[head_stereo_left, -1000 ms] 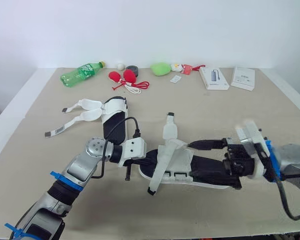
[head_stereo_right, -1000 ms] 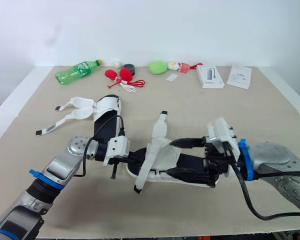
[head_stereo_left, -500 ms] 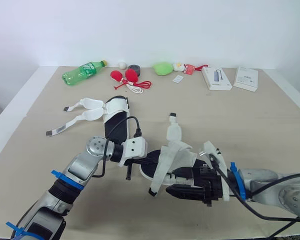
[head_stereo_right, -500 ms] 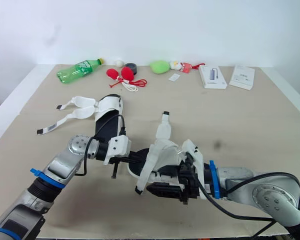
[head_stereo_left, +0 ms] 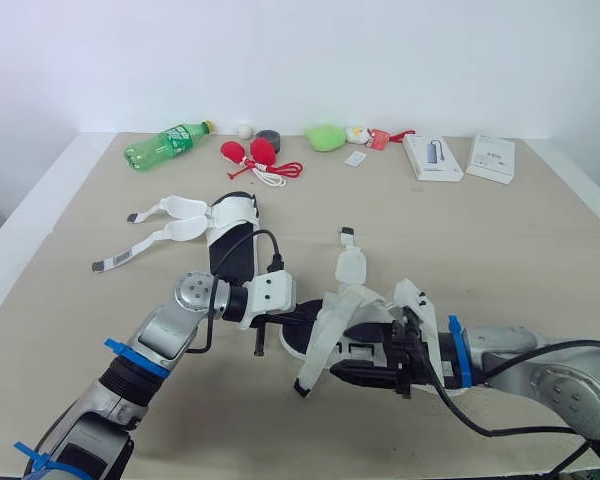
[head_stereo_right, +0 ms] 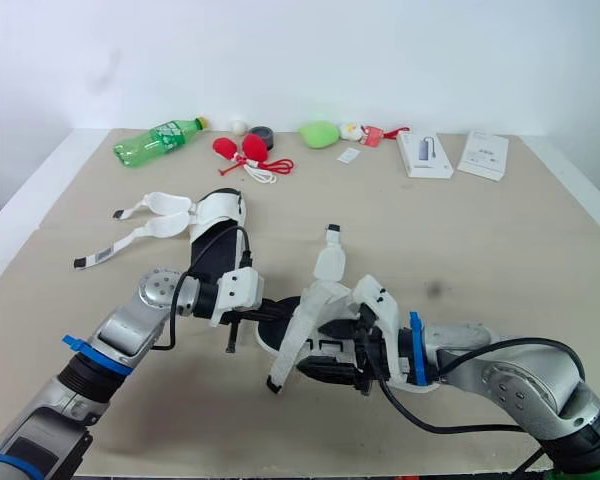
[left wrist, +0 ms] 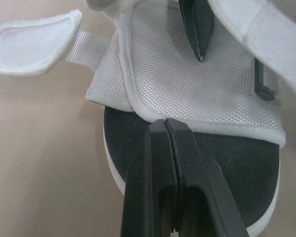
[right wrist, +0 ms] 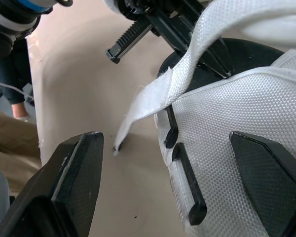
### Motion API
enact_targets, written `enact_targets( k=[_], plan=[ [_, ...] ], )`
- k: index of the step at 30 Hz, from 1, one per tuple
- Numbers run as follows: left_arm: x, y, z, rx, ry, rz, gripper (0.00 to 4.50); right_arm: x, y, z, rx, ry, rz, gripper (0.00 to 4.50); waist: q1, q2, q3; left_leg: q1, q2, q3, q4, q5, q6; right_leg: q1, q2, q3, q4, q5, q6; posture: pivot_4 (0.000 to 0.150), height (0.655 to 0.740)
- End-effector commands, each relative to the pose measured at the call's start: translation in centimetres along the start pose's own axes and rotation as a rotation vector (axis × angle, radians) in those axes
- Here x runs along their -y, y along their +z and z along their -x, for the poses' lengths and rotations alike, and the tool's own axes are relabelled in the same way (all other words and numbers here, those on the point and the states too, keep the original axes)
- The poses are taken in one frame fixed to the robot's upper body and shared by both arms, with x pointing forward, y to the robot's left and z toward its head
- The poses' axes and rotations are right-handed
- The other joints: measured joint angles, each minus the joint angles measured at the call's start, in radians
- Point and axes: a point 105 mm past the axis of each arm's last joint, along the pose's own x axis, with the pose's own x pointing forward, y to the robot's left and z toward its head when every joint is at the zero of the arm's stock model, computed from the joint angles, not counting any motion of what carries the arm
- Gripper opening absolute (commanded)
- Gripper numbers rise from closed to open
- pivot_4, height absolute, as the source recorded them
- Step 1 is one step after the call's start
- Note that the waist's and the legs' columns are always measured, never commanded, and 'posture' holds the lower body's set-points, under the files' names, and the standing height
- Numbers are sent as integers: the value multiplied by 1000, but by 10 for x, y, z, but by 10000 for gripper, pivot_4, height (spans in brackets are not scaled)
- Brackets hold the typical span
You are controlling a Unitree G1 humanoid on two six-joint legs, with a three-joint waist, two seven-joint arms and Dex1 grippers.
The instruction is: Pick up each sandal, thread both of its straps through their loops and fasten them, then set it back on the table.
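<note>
One white-and-black sandal (head_stereo_left: 352, 330) lies mid-table with both straps undone. One strap (head_stereo_left: 313, 352) hangs over its near side and the other (head_stereo_left: 349, 266) points away. My left gripper (left wrist: 166, 123) is shut, its tips on the black insole at the edge of the white upper (left wrist: 197, 94). My right gripper (right wrist: 172, 168) is open. Its fingers (right wrist: 74, 182) spread either side of the mesh upper and its black loops (right wrist: 187, 190), at the sandal's near side (head_stereo_right: 330, 360). A second sandal (head_stereo_left: 230, 235) lies at the far left, straps (head_stereo_left: 165, 225) spread open on the table.
Along the back edge lie a green bottle (head_stereo_left: 165, 145), red bulbs with a cord (head_stereo_left: 250, 155), a tape roll (head_stereo_left: 267, 137), a green lump (head_stereo_left: 325, 137) and two white boxes (head_stereo_left: 432, 157) (head_stereo_left: 490, 158). Bare table (head_stereo_left: 500, 250) stretches on the right.
My right arm has swung from the sandal's heel end round to its near side, with the open fingers now against the upper. The left gripper has stayed at the toe.
</note>
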Motion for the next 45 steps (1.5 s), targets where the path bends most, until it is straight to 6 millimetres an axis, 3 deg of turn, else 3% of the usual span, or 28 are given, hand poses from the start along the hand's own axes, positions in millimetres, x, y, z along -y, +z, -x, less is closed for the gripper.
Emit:
enact_targets(
  k=[1,11,19,24,34,45],
  plan=[
    [-8,2,2,-9,35,-20,0,8,2,-2,-6,-14,42,43930,0,0,0,0,0,0,0,0,0,0,0,0,0,0,0,1500,7400],
    [-15,-2,2,-27,77,-19,0,36,19,-9,34,-27,149,43930,-1,0,0,0,0,1,1,0,0,0,0,-1,0,2,0,1500,7400],
    [-26,-3,4,-51,143,-41,0,44,28,-16,38,-2,184,43930,0,0,0,0,0,1,1,0,0,0,0,-1,0,2,-1,1500,7400],
    [-26,-3,3,-53,147,-40,0,49,28,-9,28,-5,197,43930,0,0,0,0,0,1,1,0,0,-1,0,-2,0,2,-1,1500,7400],
    [-15,-3,-2,-48,116,-22,0,34,32,36,8,29,152,43930,1,0,0,-1,0,0,0,0,0,-1,-3,-3,-2,1,-2,1500,7400],
    [-16,-6,0,-60,114,-22,0,3,31,64,31,110,80,43930,2,0,0,-3,0,-3,-1,0,0,0,-2,-6,-4,1,-2,1500,7400]
  ],
)
